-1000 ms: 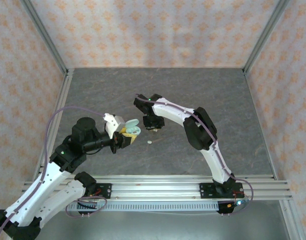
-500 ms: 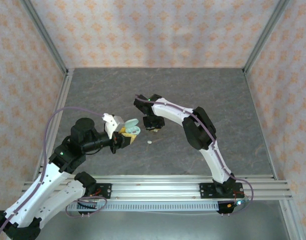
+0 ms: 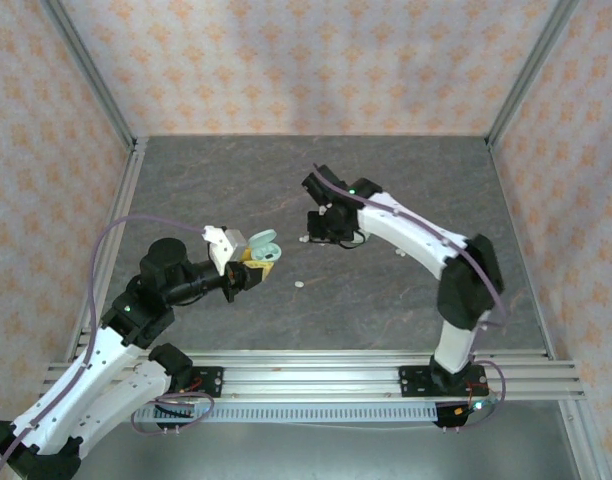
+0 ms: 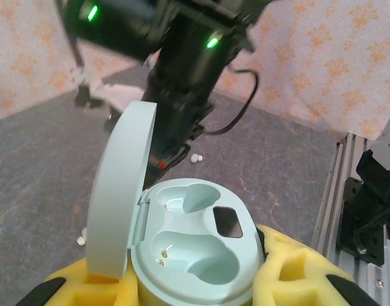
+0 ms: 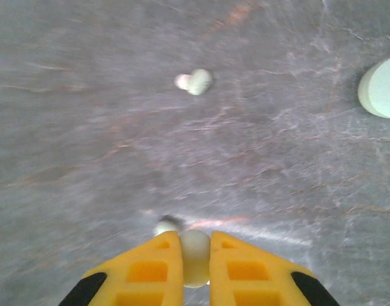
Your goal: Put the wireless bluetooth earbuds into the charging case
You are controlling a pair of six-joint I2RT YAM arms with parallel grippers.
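Grey veined tabletop, walled by orange-patterned panels at 9, 12 and 3 o'clock. Right arm rising from its base at 5 o'clock and bending over to the tabletop's middle. Left arm coming in from 7 o'clock and ending a little short of the middle. Left end effector pressed onto the mint charging case, with yellow pads hugging its lower body on both sides. Case carried at 8 o'clock of the right end effector, near it but apart. Lid swung up on its hinge at the case's 9 o'clock side, close to upright. Two moulded wells facing up, with small gold contacts showing inside and a dark rectangular window at their 3 o'clock edge. In the right wrist view, a mint rounded shape cut by the frame at 2 o'clock. Right end effector drawn in to a narrow gap, pinching the pinched earbud, a whitish bud touched by both yellow fingertips. That bud hangs clear of the tabletop. Loose earbud lying on the tabletop at 6 o'clock of the right end effector and 4 o'clock of the case, touching neither. Small pale blob just off the fingertip at 10 o'clock of the pinched earbud, too blurred to name.
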